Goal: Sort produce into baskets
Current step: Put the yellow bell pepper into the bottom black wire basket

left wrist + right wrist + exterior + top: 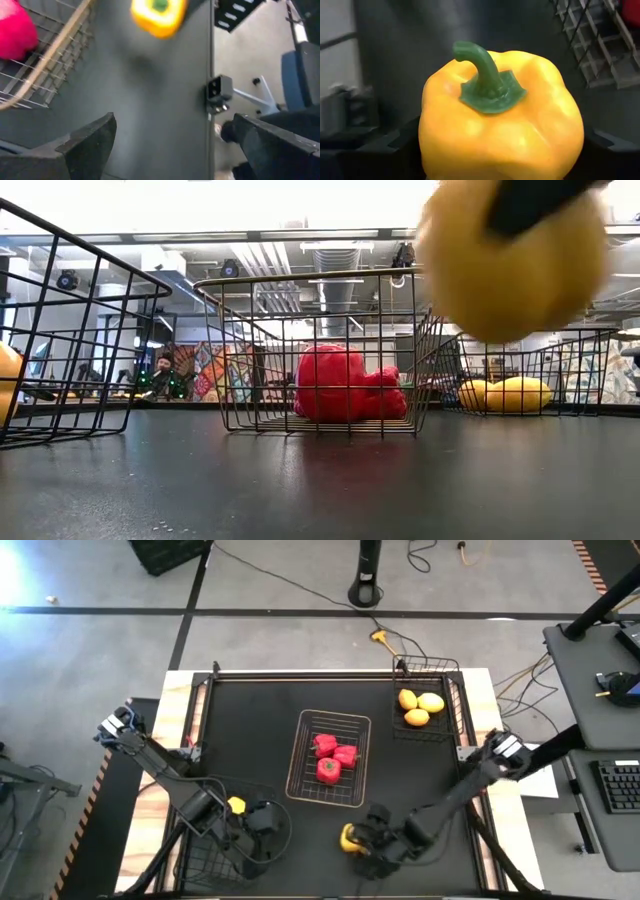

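My right gripper (362,839) is shut on a yellow bell pepper (347,838) near the table's front edge, in front of the pale wire basket (306,772), which holds three red peppers (333,757). The pepper fills the right wrist view (500,135), green stem toward the camera. My left gripper (265,825) is open and empty over the right end of the black basket (200,858) at the front left. A second yellow pepper (236,805) lies in that basket. Three lemons (419,706) lie in the black basket (452,668) at the far right. My right gripper pinches the yellow pepper by its two opposite side walls (432,150) between its two fingers (390,150), which reach in from the table's right. The stem end faces back toward the wrist. The pepper hangs clear of the table in the low view (510,265).
The dark table top (250,730) lies bare between the baskets. The left wrist view shows the held pepper (159,15), the pale basket's rim (60,50) and the table's edge (211,75). Cables run on the floor beyond the far edge.
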